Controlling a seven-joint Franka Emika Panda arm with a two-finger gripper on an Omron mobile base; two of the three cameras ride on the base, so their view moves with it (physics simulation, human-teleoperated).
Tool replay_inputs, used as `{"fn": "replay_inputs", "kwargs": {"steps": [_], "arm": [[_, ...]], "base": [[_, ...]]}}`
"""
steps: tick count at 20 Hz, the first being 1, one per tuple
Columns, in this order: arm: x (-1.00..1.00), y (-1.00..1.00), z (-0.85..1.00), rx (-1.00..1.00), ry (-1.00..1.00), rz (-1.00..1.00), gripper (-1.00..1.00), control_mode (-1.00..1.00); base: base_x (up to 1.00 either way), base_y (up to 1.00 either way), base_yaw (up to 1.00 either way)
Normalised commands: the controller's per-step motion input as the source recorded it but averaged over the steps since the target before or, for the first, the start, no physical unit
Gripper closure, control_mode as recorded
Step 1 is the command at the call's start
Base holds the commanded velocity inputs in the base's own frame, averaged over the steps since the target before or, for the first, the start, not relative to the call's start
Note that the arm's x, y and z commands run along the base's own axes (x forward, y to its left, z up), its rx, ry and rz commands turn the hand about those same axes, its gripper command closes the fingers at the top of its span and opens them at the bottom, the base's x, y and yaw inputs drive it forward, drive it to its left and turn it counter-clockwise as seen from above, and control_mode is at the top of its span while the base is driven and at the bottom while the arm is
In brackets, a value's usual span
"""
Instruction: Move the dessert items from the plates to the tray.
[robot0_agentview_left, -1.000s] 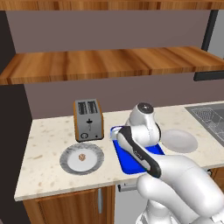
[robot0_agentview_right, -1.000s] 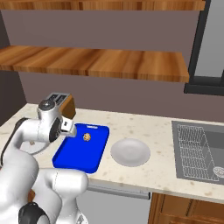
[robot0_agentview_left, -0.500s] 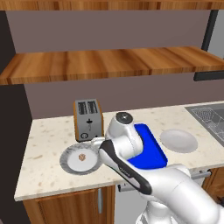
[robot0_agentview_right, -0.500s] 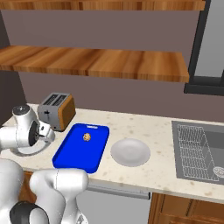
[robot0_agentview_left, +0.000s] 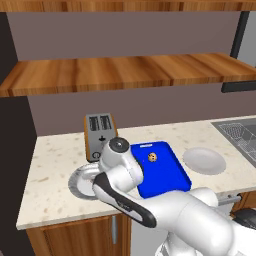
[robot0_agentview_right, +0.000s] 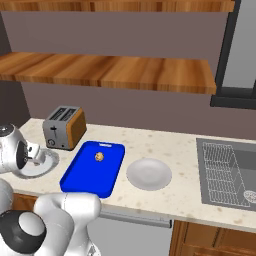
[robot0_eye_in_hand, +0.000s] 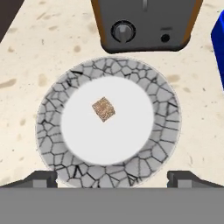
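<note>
A small light-brown dessert cube (robot0_eye_in_hand: 104, 109) lies on the white centre of the plate with the dark crackled rim (robot0_eye_in_hand: 48, 131), just in front of the toaster. My gripper (robot0_eye_in_hand: 112, 178) hangs open straight above this plate, and its fingertips (robot0_eye_in_hand: 42, 178) straddle the near rim with nothing between them. In the base views the arm hides part of that plate (robot0_agentview_left: 80, 181) (robot0_agentview_right: 46, 164). Another dessert item (robot0_agentview_left: 152, 157) (robot0_agentview_right: 99, 156) rests on the blue tray (robot0_agentview_left: 167, 175) (robot0_agentview_right: 87, 175). The paler plain plate (robot0_agentview_left: 204, 160) (robot0_agentview_right: 149, 173) sits bare to the tray's right.
A silver and brown toaster (robot0_agentview_left: 100, 134) (robot0_agentview_right: 63, 127) (robot0_eye_in_hand: 146, 24) stands right behind the crackled plate. The tray's edge (robot0_eye_in_hand: 218, 33) lies close on the right. A sink with a rack (robot0_agentview_right: 229, 172) is at the far right. Wooden shelves hang above the counter.
The arm has swung left from over the blue tray to above the crackled plate. The dessert item on the tray has stayed put, and the gripper has stayed open.
</note>
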Motion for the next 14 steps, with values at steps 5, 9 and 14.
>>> {"fn": "replay_inputs", "kwargs": {"steps": [5,9,14], "arm": [[0.06,0.23,-0.03,0.0,0.0,0.0,-1.0,-1.0],[0.16,0.0,0.0,0.0,0.0,0.0,-1.0,-1.0],[0.21,0.0,0.0,0.0,0.0,0.0,-1.0,-1.0]], "base": [[0.0,0.0,0.0],[0.0,0.0,0.0],[0.0,0.0,0.0]]}}
